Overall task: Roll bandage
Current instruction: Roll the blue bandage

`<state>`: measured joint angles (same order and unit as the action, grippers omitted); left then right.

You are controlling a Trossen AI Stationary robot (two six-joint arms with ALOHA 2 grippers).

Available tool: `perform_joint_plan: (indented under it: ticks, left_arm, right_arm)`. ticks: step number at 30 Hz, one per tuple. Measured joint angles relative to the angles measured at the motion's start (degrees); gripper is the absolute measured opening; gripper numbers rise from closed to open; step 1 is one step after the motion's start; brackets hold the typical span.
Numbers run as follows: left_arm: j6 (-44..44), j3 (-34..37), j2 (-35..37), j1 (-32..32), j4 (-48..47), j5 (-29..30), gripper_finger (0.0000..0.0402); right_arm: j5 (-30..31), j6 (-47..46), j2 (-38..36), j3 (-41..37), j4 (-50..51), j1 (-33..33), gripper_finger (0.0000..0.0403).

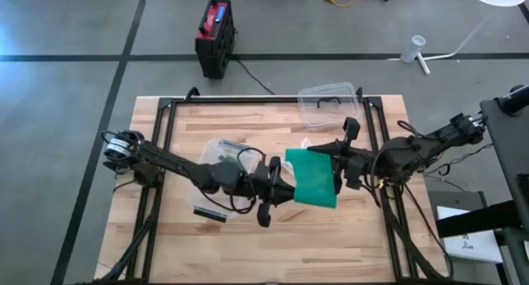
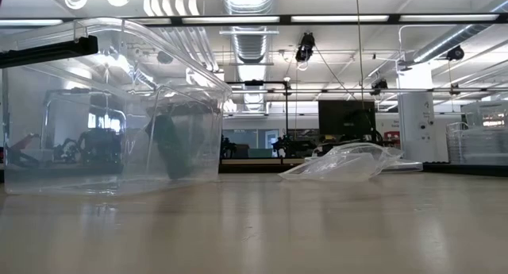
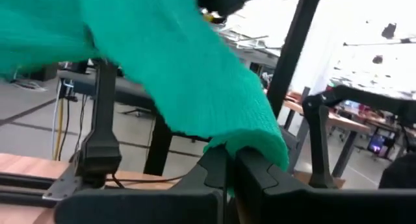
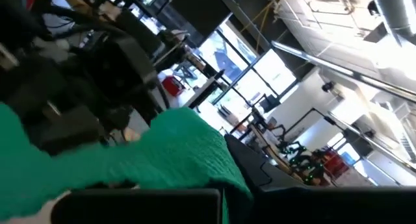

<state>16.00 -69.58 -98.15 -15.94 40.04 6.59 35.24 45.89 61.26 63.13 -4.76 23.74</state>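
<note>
A green bandage (image 1: 312, 178) is stretched between my two grippers above the table's middle. My left gripper (image 1: 287, 191) is shut on its left edge; the bandage shows in the left wrist view (image 3: 188, 74). My right gripper (image 1: 336, 171) is shut on its far edge; the bandage shows in the right wrist view (image 4: 162, 152). In the low view neither gripper shows plainly. My left gripper pinches the bandage's left edge (image 3: 244, 143) between its two fingers, coming level from the table's left. The bandage is lifted clear and spreads away from the fingers. My right gripper pinches the bandage's far edge (image 4: 214, 169) between its two fingers, coming level from the table's right. The bandage is lifted clear.
A clear plastic box (image 1: 329, 105) stands at the table's far edge. A second clear box (image 1: 221, 157) sits left of centre under my left arm, and shows large in the low view (image 2: 111, 107). A crumpled clear bag (image 2: 345, 163) lies on the table. A dark strip (image 1: 211, 212) lies near the left arm.
</note>
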Motion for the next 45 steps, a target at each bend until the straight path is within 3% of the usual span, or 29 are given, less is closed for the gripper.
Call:
perform_joint_plan:
  ticks: [14, 24, 33, 40, 45]
  left_arm:
    - [10.1, -0.2, -3.1, 2.3, -2.0, 3.4, 0.0]
    - [9.8, -3.1, -6.4, 2.9, 0.6, 3.5, 0.0]
    - [6.2, -3.9, -6.9, 3.6, 0.1, 5.2, 0.0]
    - [-0.9, -3.9, -6.9, 2.5, 0.3, 4.2, 0.0]
    - [-6.3, -3.9, -6.9, 1.0, 0.3, -0.6, 0.0]
  right_arm:
    - [-1.7, 2.7, 0.0, 2.6, -0.1, 0.0, 0.0]
    - [-1.6, 2.7, 0.4, 2.7, -0.2, 0.0, 0.0]
    - [-4.8, 0.2, 0.4, 2.9, -0.2, 0.0, 0.0]
    - [1.4, 0.7, 0.3, 2.9, -0.2, 0.0, 0.0]
    - [5.2, -0.2, 0.2, 2.9, -0.2, 0.0, 0.0]
